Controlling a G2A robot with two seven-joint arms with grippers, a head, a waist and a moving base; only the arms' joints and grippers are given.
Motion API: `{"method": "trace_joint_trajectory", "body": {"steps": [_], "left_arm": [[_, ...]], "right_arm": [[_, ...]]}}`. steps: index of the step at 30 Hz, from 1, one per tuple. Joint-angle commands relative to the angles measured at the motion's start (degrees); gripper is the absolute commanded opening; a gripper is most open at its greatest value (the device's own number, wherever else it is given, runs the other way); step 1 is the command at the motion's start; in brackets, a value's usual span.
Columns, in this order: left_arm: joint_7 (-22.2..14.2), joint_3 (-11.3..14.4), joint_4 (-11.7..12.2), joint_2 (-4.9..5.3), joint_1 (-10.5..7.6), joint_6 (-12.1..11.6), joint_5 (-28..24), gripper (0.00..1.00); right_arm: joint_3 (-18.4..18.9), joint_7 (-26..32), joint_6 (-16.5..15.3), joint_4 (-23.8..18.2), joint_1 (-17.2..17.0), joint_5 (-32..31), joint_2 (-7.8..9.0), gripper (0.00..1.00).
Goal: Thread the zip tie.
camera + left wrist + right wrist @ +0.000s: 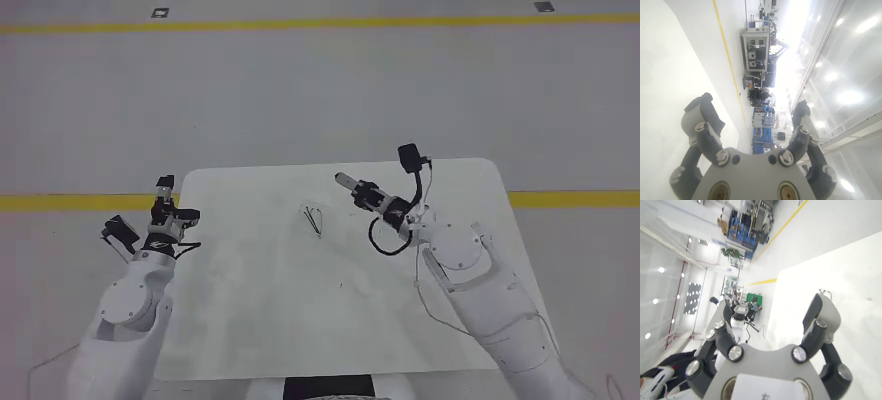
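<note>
The zip tie (314, 220) lies flat near the middle of the counter (260, 300). It is a thin dark sliver that seems folded or doubled into a narrow V, and I cannot tell which end carries the head. Neither gripper holds anything. The right gripper (344, 181) hangs over the counter near the tie, a little beyond it and to its right, with its jaws spread wide and nothing between them. The left gripper (165, 196) sits well apart from the tie at the counter's left edge, its jaws also wide apart and empty. The step in hand looks like the first pick-up, so the task has barely begun. To do it well, the nearer right gripper should come down square over one leg of the tie, with the jaws set across the strap rather than along it. It should close low enough to catch such a flat, thin thing without scraping the counter. A pinch close to one end would leave a short, stiff length that does not droop. The left gripper should then take the other end, and the two should line up tail and head before pushing. The likely trouble is the strap slipping or twisting in the jaws, so a firm, centred pinch matters more than speed.
</note>
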Motion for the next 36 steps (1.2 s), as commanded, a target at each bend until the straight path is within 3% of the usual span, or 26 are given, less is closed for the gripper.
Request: {"method": "trace_joint_trajectory", "body": {"steps": [1,5,19,21,28,36], "left_arm": [[0.00,0.00,0.00,0.00,0.00,0.00,0.00,1.00],[0.00,0.00,0.00,0.00,0.00,0.00,0.00,1.00],[0.00,0.00,0.00,0.00,0.00,0.00,0.00,1.00],[0.00,0.00,0.00,0.00,0.00,0.00,0.00,1.00],[0.00,0.00,0.00,0.00,0.00,0.00,0.00,1.00],[0.00,0.00,0.00,0.00,0.00,0.00,0.00,1.00]], "right_arm": [[-2.30,3.88,1.00,2.77,4.22,-0.91,-0.37,1.00],[-7.77,7.35,3.07,8.65,11.29,-2.81,-1.66,1.00],[-7.77,7.35,3.07,8.65,11.29,-2.81,-1.66,1.00],[-9.69,8.54,2.54,8.35,13.10,-7.72,-1.72,1.00],[-20.04,15.56,3.34,16.58,23.72,-12.66,-4.75,1.00],[-32.85,17.66,5.69,29.88,33.73,-17.01,-11.01,1.00]]}}
